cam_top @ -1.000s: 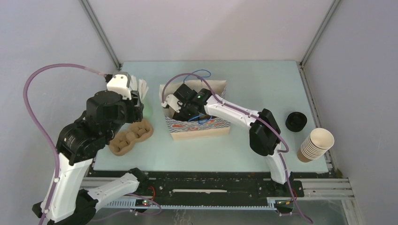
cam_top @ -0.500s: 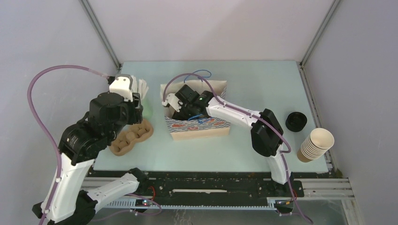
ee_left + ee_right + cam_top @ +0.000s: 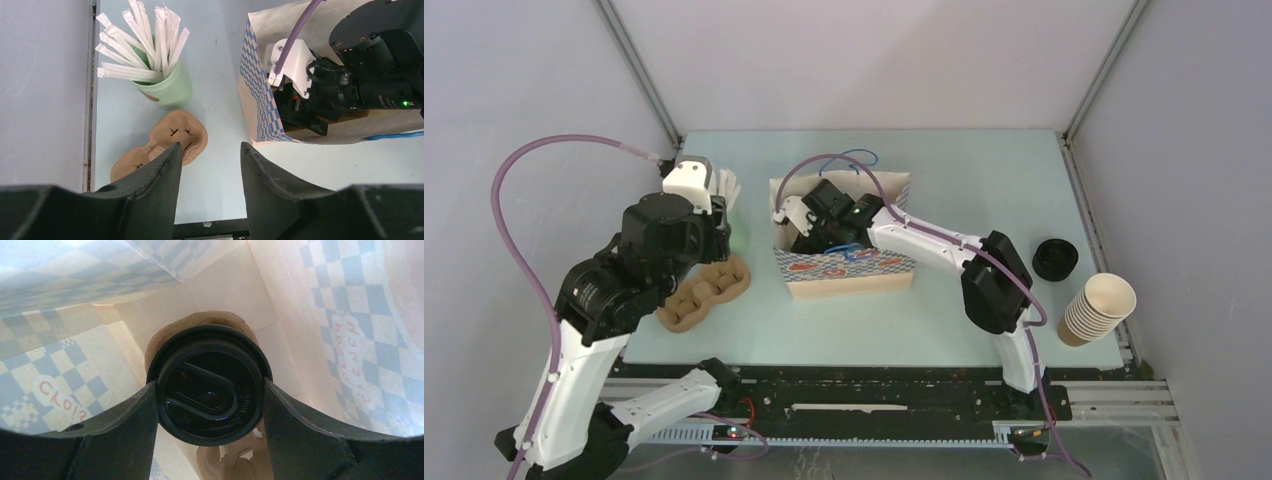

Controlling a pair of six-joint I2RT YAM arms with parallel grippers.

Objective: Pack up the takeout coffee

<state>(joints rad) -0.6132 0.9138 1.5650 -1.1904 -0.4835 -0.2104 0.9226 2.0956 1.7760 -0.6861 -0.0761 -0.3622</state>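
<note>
The takeout coffee (image 3: 210,385) shows in the right wrist view as a round black lid seen from above, with its tan cup almost hidden underneath. It is deep inside the checkered paper bag (image 3: 350,315), over a brown pulp cup carrier. My right gripper (image 3: 210,387) is shut on the lid, with one finger touching each side. From above, the right wrist (image 3: 829,212) reaches into the open top of the bag (image 3: 849,272). My left gripper (image 3: 207,150) is open and empty, held above the table left of the bag (image 3: 257,100).
A pale green cup of white sticks (image 3: 167,87) stands left of the bag, with a brown pulp cup carrier (image 3: 172,140) in front of it. A loose black lid (image 3: 1054,258) and a stack of lidless paper cups (image 3: 1099,308) lie at the table's right edge.
My right wrist has shifted slightly right and toward the back inside the bag, still holding the coffee. My left arm has hardly moved.
</note>
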